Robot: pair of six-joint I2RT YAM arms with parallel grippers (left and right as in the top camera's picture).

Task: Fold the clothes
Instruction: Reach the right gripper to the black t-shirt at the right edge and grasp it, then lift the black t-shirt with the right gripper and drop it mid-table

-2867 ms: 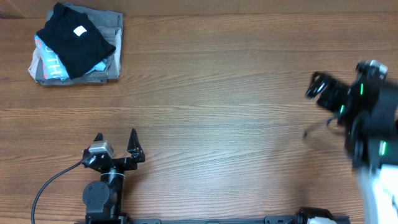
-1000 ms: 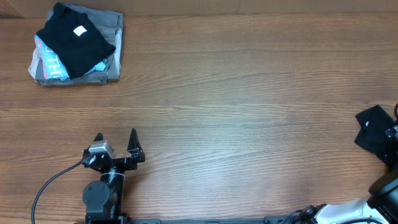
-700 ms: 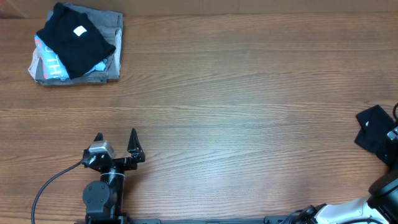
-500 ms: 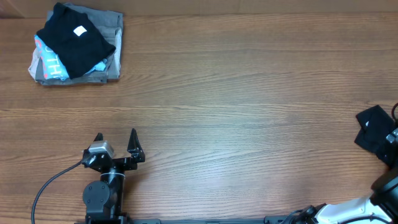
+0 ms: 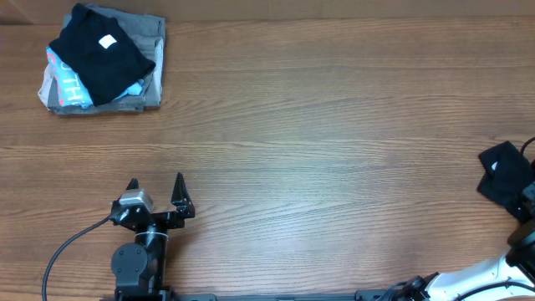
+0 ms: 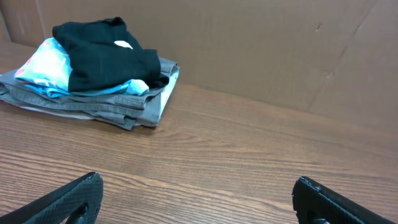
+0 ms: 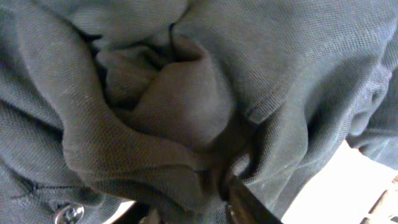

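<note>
Grey, blue and black, a folded stack [image 5: 104, 58] sits at the counter's [image 5: 318, 125] far-left corner, and I'd say it's no part of this job. At the near edge the left gripper [image 5: 155, 182] rests with jaws spread wide, holding nothing, well apart from everything.

Far across the wood, the shirt [image 5: 505, 171] is a crumpled black lump right at the counter's right edge. The right gripper [image 7: 233, 194] is buried in it. Cloth bunches around one dark finger [image 7: 247, 200], but I cannot tell whether the jaws have closed on it.

So this looks like the pickup, with no fold begun. Next comes a firm pinch on the cloth. Then the shirt needs drawing left to the middle and spreading flat, likely with the left arm taking a second hold.

The overhead view places the shirt but shows almost nothing of the right gripper. The right wrist view gives the knit weave, the puckers and a button [image 7: 65, 213], but not where any of it lies. The left wrist view shows the stack's layers side-on and never sees the shirt.
</note>
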